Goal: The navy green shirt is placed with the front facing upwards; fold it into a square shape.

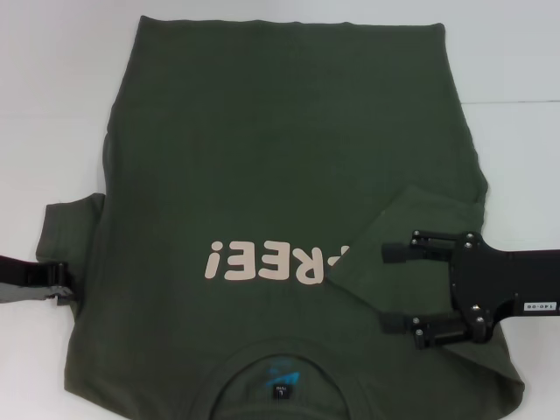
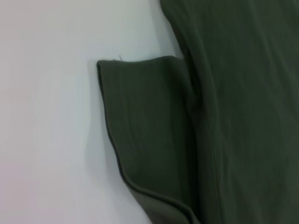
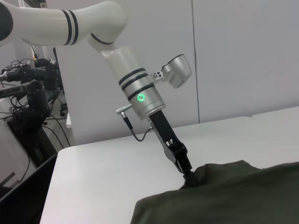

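The navy green shirt (image 1: 280,131) lies front up on the white table, collar and neck label (image 1: 282,378) nearest me, with its pale lettering (image 1: 262,261) upside down. One sleeve (image 1: 411,223) is folded inward over the chest and covers the end of the lettering. My right gripper (image 1: 391,289) hovers open over that folded sleeve, fingers wide apart. At the outer edge of the other sleeve (image 1: 74,236) is my left gripper (image 1: 59,284). In the right wrist view the left gripper (image 3: 189,176) pinches the cloth edge (image 3: 233,196). The left wrist view shows that flat sleeve (image 2: 149,130).
White table (image 1: 52,87) surrounds the shirt on the left, right and far sides. In the right wrist view a dark equipment rack with cables (image 3: 28,98) stands beyond the table's edge.
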`<state>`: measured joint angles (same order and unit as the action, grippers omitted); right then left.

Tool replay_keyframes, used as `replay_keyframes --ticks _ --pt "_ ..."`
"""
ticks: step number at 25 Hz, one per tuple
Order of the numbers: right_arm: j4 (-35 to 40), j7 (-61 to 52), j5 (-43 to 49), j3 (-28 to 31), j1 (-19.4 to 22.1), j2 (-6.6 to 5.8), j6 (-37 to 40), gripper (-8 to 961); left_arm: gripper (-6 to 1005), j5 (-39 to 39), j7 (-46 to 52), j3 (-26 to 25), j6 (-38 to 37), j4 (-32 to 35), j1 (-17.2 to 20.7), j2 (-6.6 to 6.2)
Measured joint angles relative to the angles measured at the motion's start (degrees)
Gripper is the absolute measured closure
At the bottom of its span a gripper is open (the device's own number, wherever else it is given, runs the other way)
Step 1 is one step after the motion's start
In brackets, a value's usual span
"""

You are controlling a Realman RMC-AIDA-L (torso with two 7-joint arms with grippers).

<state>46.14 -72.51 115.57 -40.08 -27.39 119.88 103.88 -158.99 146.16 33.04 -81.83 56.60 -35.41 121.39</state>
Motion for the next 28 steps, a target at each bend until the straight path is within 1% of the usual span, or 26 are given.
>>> replay_keyframes --ticks 4,9,14,20,28 --pt "0.0 0.0 0.0 0.0 -0.2 0.0 0.0 41 950 0.0 0.0 0.1 0.0 0.2 0.0 0.0" --pt "0.0 0.0 0.0 0.1 -0.3 0.0 -0.3 41 943 -0.2 -0.5 0.2 0.3 0.3 0.0 -0.04" --pt "0.0 0.0 0.0 0.0 -0.4 0.0 -0.6 41 937 -3.9 -0.4 0.2 1.9 1.3 0.2 -0.03" --pt "0.0 0.0 0.0 0.2 -0.5 0.0 -0.8 40 929 -4.6 -0.6 -1.3 3.8 2.0 1.0 -0.34" --pt "0.0 0.0 0.0 0.2 -0.7 0.02 -1.5 40 919 -4.7 -0.2 -1.3 5.1 5.2 2.4 -0.38"
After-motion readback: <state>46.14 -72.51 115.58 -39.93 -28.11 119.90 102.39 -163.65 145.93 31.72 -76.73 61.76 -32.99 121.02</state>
